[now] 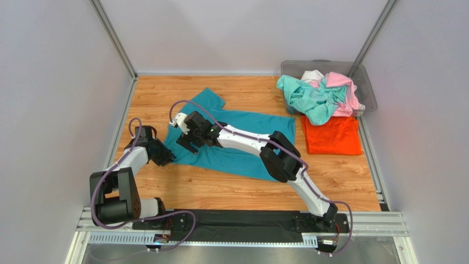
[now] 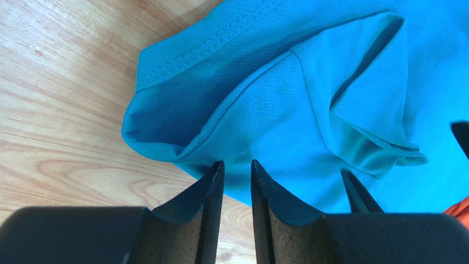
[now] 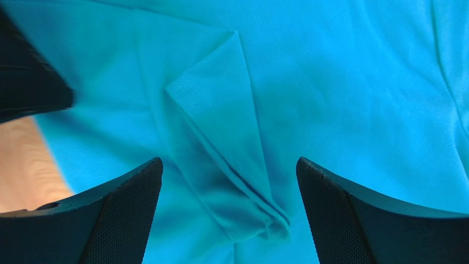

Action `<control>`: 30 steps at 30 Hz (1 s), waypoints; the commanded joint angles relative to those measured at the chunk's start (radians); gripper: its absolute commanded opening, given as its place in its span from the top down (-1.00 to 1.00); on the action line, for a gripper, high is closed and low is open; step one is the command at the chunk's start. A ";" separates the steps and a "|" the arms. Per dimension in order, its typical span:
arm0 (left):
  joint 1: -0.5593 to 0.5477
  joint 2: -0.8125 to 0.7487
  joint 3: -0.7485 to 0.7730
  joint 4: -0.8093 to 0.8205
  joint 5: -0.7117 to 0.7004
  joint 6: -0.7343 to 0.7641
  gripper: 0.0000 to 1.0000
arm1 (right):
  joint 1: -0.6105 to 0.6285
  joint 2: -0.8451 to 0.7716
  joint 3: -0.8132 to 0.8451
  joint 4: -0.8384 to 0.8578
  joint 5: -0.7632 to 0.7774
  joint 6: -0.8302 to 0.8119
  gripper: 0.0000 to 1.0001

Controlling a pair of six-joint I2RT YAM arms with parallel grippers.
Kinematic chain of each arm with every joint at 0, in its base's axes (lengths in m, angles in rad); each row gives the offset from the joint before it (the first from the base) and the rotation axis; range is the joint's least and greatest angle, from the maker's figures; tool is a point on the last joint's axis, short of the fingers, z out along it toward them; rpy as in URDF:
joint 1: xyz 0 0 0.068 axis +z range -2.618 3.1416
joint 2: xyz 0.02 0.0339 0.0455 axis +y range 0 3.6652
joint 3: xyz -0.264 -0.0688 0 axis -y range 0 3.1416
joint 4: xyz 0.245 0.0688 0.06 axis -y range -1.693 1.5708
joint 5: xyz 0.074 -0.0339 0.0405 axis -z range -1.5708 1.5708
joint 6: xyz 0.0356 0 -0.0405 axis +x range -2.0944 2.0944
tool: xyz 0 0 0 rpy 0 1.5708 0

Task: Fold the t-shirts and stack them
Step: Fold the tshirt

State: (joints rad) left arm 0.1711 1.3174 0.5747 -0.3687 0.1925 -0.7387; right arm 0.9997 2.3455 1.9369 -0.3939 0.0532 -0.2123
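My right pincer is spread wide just over the teal-blue t-shirt, which lies spread on the table. My left pincer is narrowly parted at the shirt's edge, nothing pinched.

The left arm stands up from its base and bends toward 1 o'clock. Its left gripper is low, the jaws only a narrow gap apart. The right arm stretches long toward 10 o'clock. The right gripper points down, jaws spread wide.
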 commanded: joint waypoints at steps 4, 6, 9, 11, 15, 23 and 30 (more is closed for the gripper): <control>0.004 0.022 -0.039 -0.044 -0.018 0.035 0.35 | -0.004 0.067 0.079 -0.034 0.062 -0.072 -0.86; 0.004 0.025 -0.041 -0.039 -0.016 0.032 0.35 | -0.006 0.084 0.099 -0.019 0.123 -0.052 -0.86; 0.004 0.028 -0.042 -0.038 -0.016 0.032 0.35 | -0.013 0.092 0.105 0.030 0.184 -0.023 -0.86; 0.004 0.034 -0.042 -0.036 -0.021 0.029 0.35 | -0.024 0.100 0.109 0.062 0.203 0.004 -0.86; 0.004 0.042 -0.042 -0.036 -0.019 0.028 0.35 | -0.049 0.133 0.172 0.075 0.258 0.048 -0.86; 0.004 0.046 -0.045 -0.030 -0.013 0.027 0.35 | -0.145 0.163 0.229 0.090 0.239 0.249 -0.97; 0.004 0.000 -0.047 -0.050 -0.012 0.025 0.32 | -0.185 0.011 0.126 0.067 0.120 0.323 -1.00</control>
State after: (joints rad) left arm 0.1722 1.3231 0.5709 -0.3534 0.2157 -0.7345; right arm 0.8043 2.4886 2.0933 -0.3397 0.2310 0.0532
